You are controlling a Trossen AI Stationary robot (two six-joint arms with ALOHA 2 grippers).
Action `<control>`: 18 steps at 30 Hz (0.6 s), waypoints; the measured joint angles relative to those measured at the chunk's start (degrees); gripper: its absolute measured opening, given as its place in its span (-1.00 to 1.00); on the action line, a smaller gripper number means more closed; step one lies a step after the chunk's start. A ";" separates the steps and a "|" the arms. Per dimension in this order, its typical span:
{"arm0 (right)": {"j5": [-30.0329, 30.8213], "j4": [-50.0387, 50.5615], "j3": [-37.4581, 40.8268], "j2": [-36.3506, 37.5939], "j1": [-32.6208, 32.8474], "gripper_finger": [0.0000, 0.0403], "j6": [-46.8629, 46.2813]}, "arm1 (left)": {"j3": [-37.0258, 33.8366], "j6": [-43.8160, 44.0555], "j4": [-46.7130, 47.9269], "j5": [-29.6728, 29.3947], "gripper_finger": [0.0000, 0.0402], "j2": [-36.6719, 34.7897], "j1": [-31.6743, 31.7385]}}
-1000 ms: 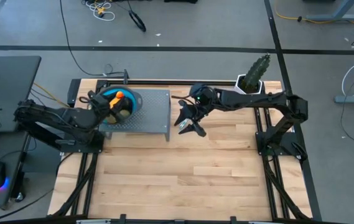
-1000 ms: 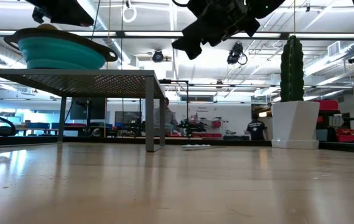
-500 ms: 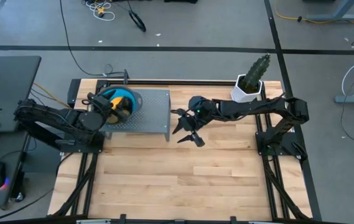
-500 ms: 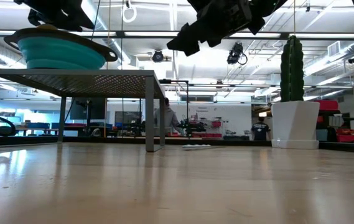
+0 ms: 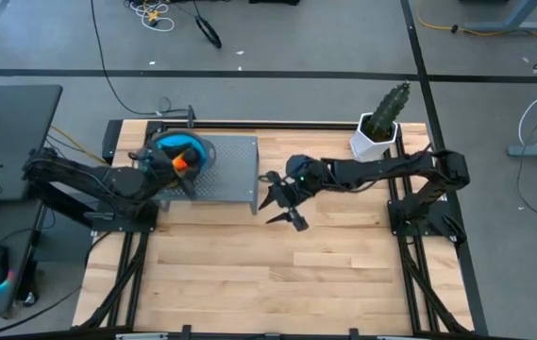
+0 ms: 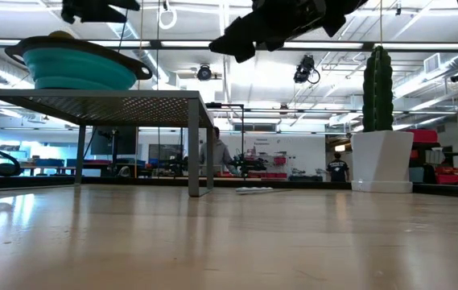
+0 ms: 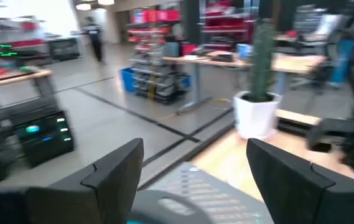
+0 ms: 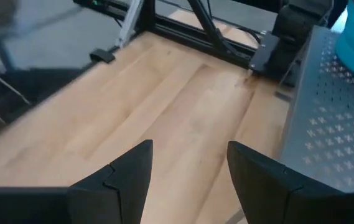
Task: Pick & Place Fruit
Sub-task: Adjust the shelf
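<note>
Left gripper [image 5: 176, 173] is backing off the teal bowl [image 5: 195, 151] at the rack's [image 5: 230, 170] left end, fingers apart and empty, orange fruit [image 5: 181, 161] now dropped in; right gripper [image 5: 281, 200], also open and empty, is sliding along the rack's right edge, so likely hunting the next piece.

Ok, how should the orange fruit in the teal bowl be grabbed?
Probably from straight above, pinching the orange fruit across its middle: the teal bowl has a raised wall that blocks any sideways approach. The open left end effector is nearest, over the bowl.
</note>
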State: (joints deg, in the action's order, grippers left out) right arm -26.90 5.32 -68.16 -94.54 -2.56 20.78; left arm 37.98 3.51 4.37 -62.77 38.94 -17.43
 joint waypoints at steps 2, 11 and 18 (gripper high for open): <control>3.78 -0.02 0.00 0.00 1.77 0.08 1.63 | 0.00 -0.96 -1.71 2.10 0.44 1.72 -0.21; 18.25 -4.99 0.09 -4.65 6.82 -0.21 3.71 | -0.04 -6.29 -11.65 3.82 0.37 8.93 -0.41; 19.37 -8.51 0.09 -5.60 5.97 -0.55 1.75 | -0.02 -9.10 -16.02 3.78 0.20 9.12 -2.97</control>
State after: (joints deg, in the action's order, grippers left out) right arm -7.53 -3.19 -68.07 -100.14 3.41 22.54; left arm 37.95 -5.60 -11.66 -59.00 48.05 -20.39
